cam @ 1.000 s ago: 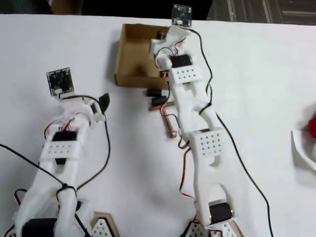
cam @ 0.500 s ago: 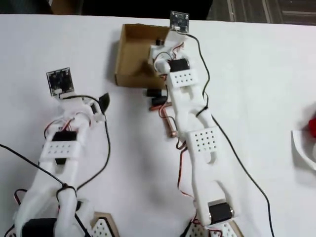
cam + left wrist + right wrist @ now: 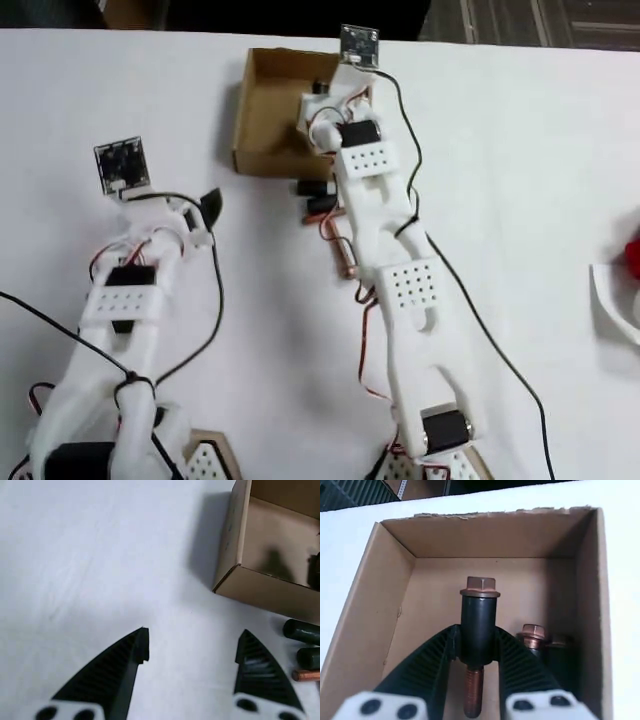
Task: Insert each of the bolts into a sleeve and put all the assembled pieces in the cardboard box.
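Now the right gripper pinches a sleeved bolt over the cardboard box, where a careless drop might jolt the bolt out of its sleeve.

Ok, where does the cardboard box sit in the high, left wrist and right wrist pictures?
High view: cardboard box at upper centre, partly under the right arm.
Left wrist view: box beyond the open left tool, off to one side, dark sleeves by its near wall.
Right wrist view: box seen from above, right tool holding a sleeved bolt over its floor.
Shared landmark: the white table around the box.
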Motion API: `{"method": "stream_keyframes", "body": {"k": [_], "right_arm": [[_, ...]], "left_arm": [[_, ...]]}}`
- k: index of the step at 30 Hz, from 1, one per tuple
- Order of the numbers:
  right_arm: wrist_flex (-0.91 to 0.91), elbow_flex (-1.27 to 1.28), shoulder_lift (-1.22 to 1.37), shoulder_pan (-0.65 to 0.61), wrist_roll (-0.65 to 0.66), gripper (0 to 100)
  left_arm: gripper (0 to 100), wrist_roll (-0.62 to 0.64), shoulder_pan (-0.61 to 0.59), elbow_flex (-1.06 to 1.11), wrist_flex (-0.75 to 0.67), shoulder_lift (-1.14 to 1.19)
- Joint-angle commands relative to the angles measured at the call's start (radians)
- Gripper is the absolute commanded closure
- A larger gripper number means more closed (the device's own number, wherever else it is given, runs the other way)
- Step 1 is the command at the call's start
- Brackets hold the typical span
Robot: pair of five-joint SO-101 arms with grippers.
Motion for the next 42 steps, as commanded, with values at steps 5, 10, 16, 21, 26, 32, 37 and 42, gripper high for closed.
{"method": "stream_keyframes", "body": {"k": [5,10,16,21,26,32,37,42], "right_arm": [[0.002,-0.058,0.025,-0.01,-0.003,97.8],[0.002,-0.06,0.028,-0.01,-0.003,97.8],[0.002,-0.051,0.033,-0.01,-0.003,97.8],[0.001,-0.051,0.033,-0.01,0.014,97.4],[0.001,-0.049,0.035,-0.03,0.046,97.4],[-0.002,-0.049,0.035,-0.048,0.046,97.4],[0.001,-0.049,0.036,-0.038,0.046,97.4],[0.001,-0.06,0.074,-0.019,0.046,97.4]], "left_arm": [[71,-0.006,-0.003,-0.004,-0.014,-0.002],[71,-0.006,-0.003,-0.004,-0.014,-0.002],[71,-0.006,-0.003,-0.004,-0.014,-0.002],[71,-0.006,-0.003,-0.004,-0.014,-0.002],[71,-0.006,-0.006,-0.004,-0.014,-0.002],[71,-0.006,-0.006,-0.004,-0.014,-0.002],[71,-0.006,-0.006,-0.004,-0.014,-0.002],[71,-0.006,-0.006,-0.004,-0.014,-0.002]]}}
